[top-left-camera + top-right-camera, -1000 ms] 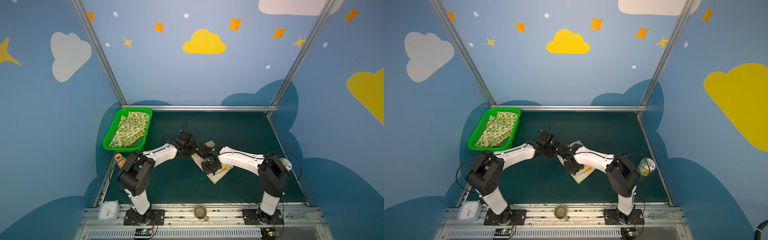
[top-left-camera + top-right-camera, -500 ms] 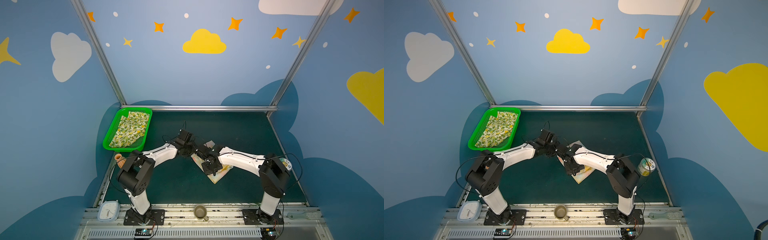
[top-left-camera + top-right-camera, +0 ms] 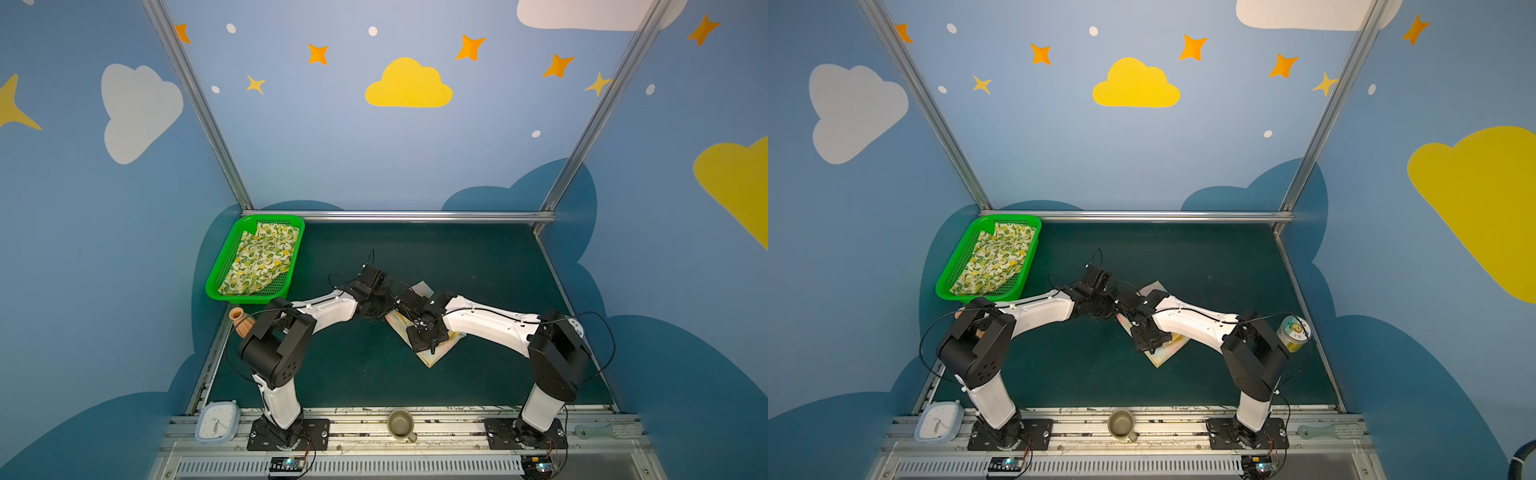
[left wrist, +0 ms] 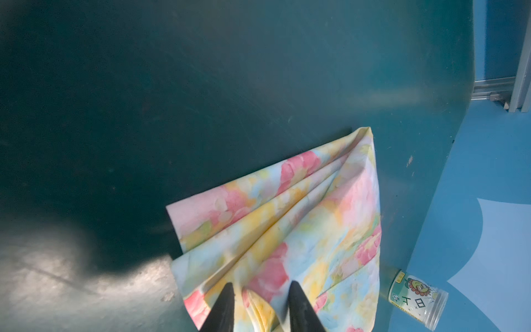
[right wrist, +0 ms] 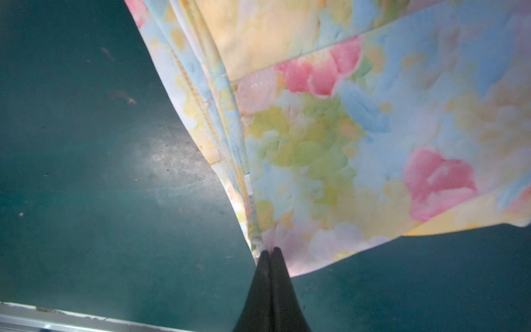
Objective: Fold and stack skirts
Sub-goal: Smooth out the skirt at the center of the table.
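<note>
Mid-counter [image 3: 478, 257], toward the bases: floral skirt [image 3: 431, 358] lies part-folded, set cornerwise, with both sets of jaws on it.

Right jaws, the nearer pair, are pressed together on one corner. Several layers are caught between them (right wrist view).

Left jaws, on the farther side, stand partly apart, astride a raised pleat at the skirt's edge. The pleat sits in the gap; no pinch seen yet.

Judgement: step in hand is securing the second hold before carrying the edge over for the next fold.

To do it well:
- Close left only once every layer of the pleat is inside, else the top layer alone lifts.
- Hold both grips level and move them together, so the creases fanning across the cloth do not skew the fold.
- Lift low; cloth looks thin and limp.

Far left corner: lemon skirt [image 3: 262, 262] lies loose in basket [image 3: 214, 286], well apart, not yet folded or stacked.
</note>
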Robot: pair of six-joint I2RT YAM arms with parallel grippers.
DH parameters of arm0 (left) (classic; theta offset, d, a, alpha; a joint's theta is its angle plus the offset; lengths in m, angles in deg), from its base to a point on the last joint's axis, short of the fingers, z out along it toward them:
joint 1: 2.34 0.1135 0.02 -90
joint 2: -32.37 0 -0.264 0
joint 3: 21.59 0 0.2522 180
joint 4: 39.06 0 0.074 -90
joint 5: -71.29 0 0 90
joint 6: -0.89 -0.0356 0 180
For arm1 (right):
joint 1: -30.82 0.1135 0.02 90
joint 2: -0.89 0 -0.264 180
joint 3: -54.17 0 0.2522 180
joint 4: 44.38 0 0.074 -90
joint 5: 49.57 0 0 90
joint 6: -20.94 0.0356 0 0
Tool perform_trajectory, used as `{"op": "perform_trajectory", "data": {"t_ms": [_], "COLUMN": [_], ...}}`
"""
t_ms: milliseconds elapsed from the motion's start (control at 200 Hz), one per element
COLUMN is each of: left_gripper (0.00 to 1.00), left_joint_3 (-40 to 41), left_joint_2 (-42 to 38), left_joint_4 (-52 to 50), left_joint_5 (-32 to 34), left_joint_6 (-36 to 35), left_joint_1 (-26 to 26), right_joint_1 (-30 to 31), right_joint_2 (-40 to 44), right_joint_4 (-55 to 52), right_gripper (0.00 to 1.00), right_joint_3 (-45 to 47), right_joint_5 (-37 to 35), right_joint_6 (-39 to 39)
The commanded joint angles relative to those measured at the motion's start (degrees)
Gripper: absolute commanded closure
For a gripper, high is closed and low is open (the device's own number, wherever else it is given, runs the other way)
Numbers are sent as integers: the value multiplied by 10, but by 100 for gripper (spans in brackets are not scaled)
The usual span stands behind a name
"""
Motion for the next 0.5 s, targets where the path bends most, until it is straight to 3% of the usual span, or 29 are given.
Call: {"op": "perform_trajectory", "data": {"t_ms": [0,35,165,345,496], "left_gripper": [67,66,64,61,60], "left_joint_3": [1,0,-28,-91,-127], "left_joint_2": [5,0,-24,-41,-18], "left_joint_4": [-18,-20,-52,-112,-106], "left_joint_5": [8,8,12,24,10], "left_joint_6": [-10,-12,-33,-65,-63], "left_joint_1": [0,0,-4,-27,-42], "right_joint_1": [0,-2,-20,-70,-145], "right_joint_2": [17,21,59,146,176], "right_joint_4": [-4,-5,0,25,69], "right_gripper": [100,100,68,59,64], "right_joint_3": [13,15,25,51,83], "right_joint_5": [16,19,48,99,139], "right_joint_6": [9,9,8,0,-20]}}
